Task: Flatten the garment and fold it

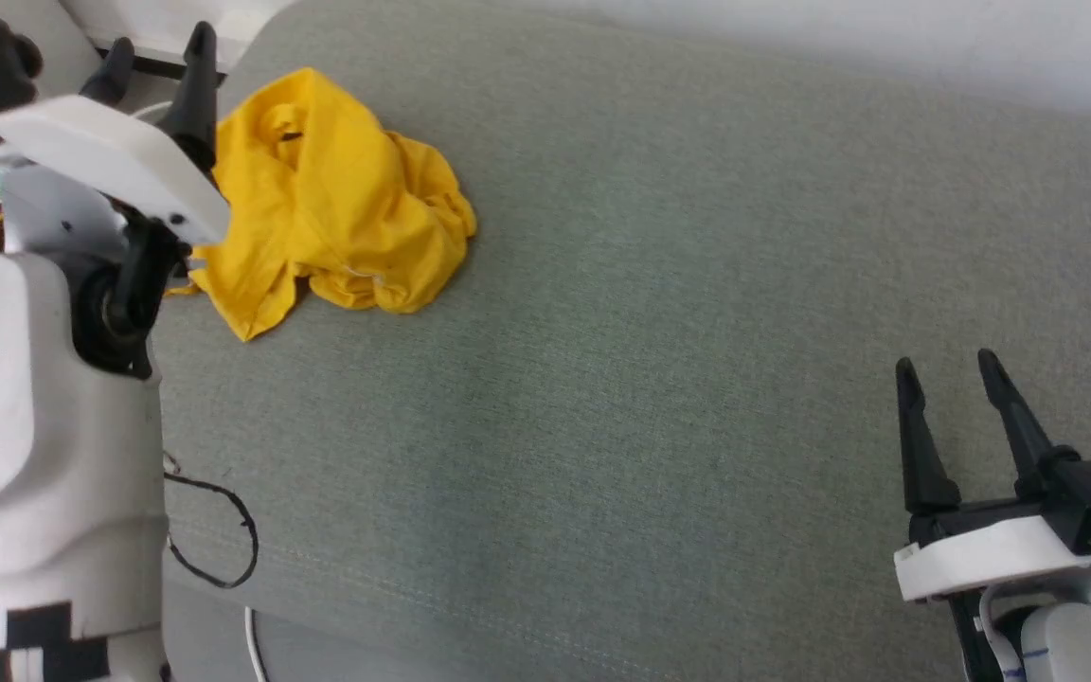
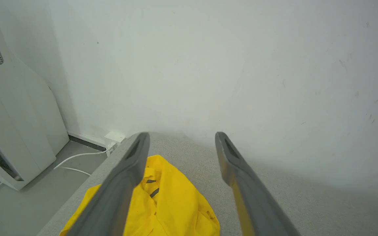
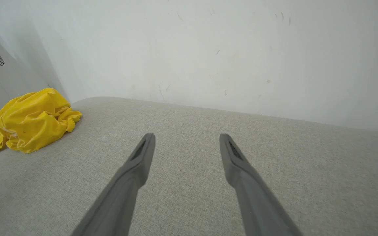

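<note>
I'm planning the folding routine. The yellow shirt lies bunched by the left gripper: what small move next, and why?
Probably lower the open left gripper onto the crumpled shirt and pinch an edge: it is beside the heap, while the open right gripper sits far off.

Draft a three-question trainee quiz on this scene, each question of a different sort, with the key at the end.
1. True or false: the garment lies spread flat on the grey cushion.
2. Which is nearer the garment? A) left tool B) right tool C) both equally near
3. Fill in: both tools stand ____, holding nothing.
Key: 1 false, it lies in a crumpled heap; 2 A; 3 open.
</note>
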